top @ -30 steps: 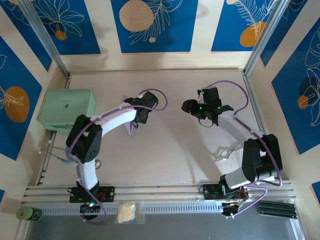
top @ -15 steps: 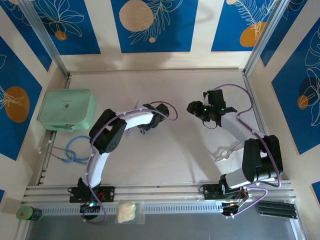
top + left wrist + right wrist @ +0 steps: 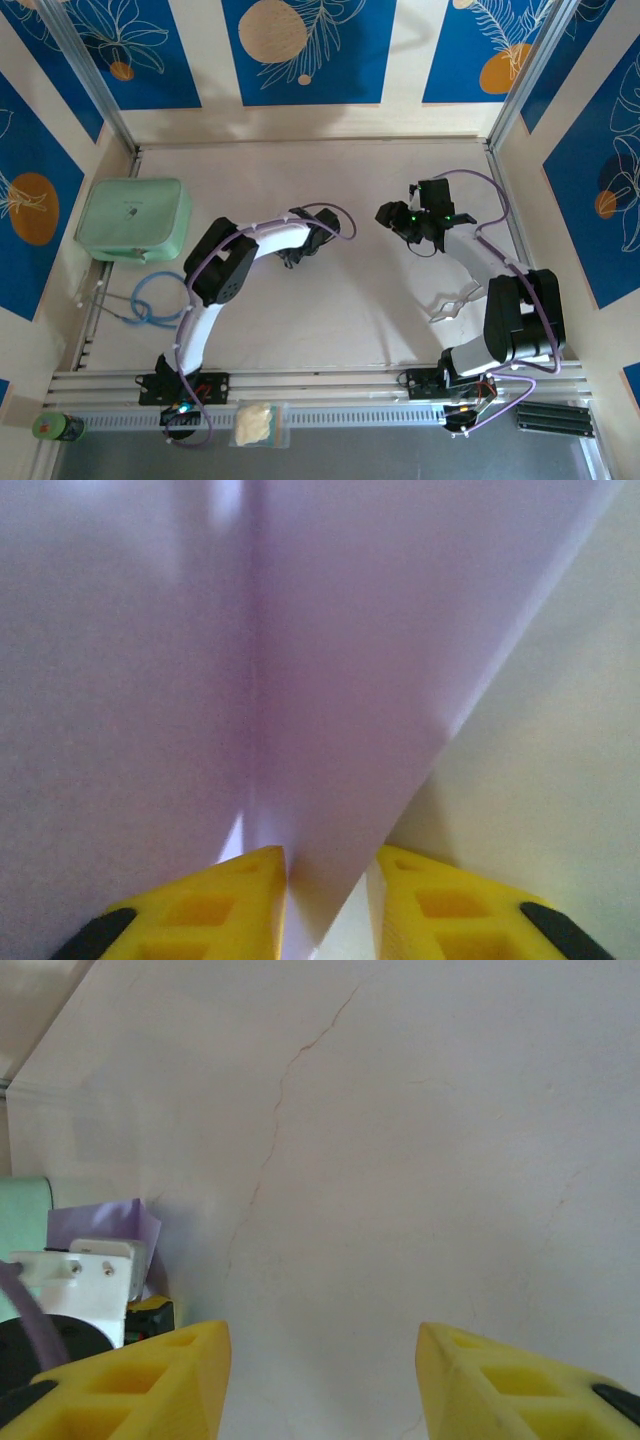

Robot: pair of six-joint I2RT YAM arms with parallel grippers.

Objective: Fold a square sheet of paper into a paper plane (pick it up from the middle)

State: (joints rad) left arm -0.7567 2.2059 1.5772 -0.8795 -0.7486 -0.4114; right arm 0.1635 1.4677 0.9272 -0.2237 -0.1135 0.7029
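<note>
Left pincer (image 3: 330,854) slightly parted around the lilac paper plane (image 3: 340,670); right pincer (image 3: 320,1330) open, empty.

You have a mint-green box (image 3: 133,218) on a pale cream table (image 3: 380,300), and the table carries a thin brownish crack line. Behind the box and out to either side of it, the walls (image 3: 205,60) are cream with deep blue panels, each drawn with white leaf outlines and an orange or peach disc. To the right of the box, the left arm (image 3: 265,238) and right arm (image 3: 470,258) are white with black joints and purple cables. The paper plane (image 3: 350,680) is pale lilac, shaded darker along its centre crease. The left gripper (image 3: 330,900) has yellow fingers (image 3: 210,912) with black pads. The right gripper (image 3: 320,1360) has fingers (image 3: 150,1380) in the same colours.
</note>
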